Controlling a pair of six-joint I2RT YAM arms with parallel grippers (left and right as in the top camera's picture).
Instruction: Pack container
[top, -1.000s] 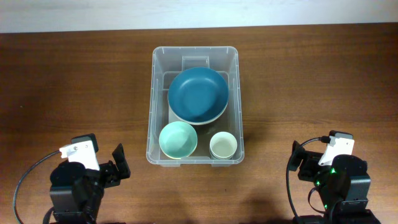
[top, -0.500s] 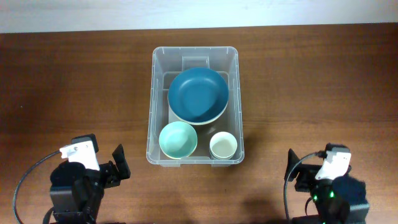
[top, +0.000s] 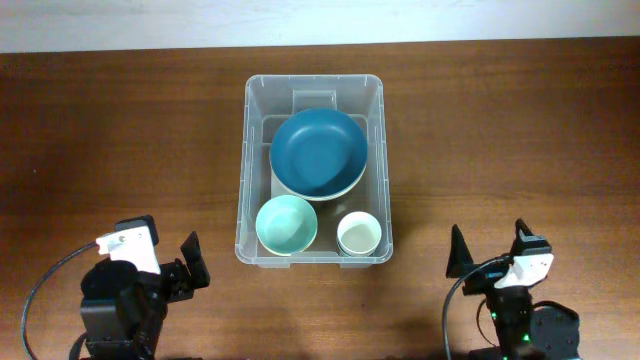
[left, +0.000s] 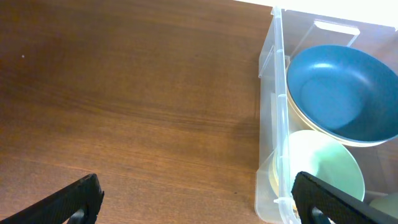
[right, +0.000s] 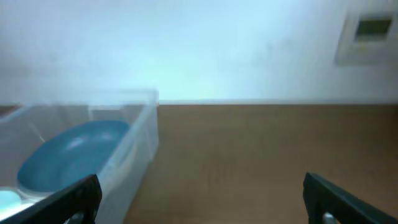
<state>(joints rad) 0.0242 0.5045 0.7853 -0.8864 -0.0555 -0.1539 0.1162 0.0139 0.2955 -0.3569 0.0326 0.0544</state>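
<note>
The clear plastic container (top: 243, 150) stands at the table's middle. In it lie a large dark blue bowl (top: 318, 152), a mint green bowl (top: 286, 224) and a small pale cup (top: 358, 234). The container also shows in the left wrist view (left: 268, 124) and, blurred, in the right wrist view (right: 134, 146). My left gripper (top: 190, 262) is open and empty at the front left, apart from the container; its fingertips show in the left wrist view (left: 199, 202). My right gripper (top: 490, 248) is open and empty at the front right; its fingertips show in the right wrist view (right: 202, 199).
The brown wooden table (top: 120, 130) runs to a pale wall at the back. A white wall plate (right: 367, 37) shows in the right wrist view, which is blurred.
The right arm has moved slightly inward and tilted its gripper up, fingers now pointing up and spread. The left arm, the container and its contents have not moved.
</note>
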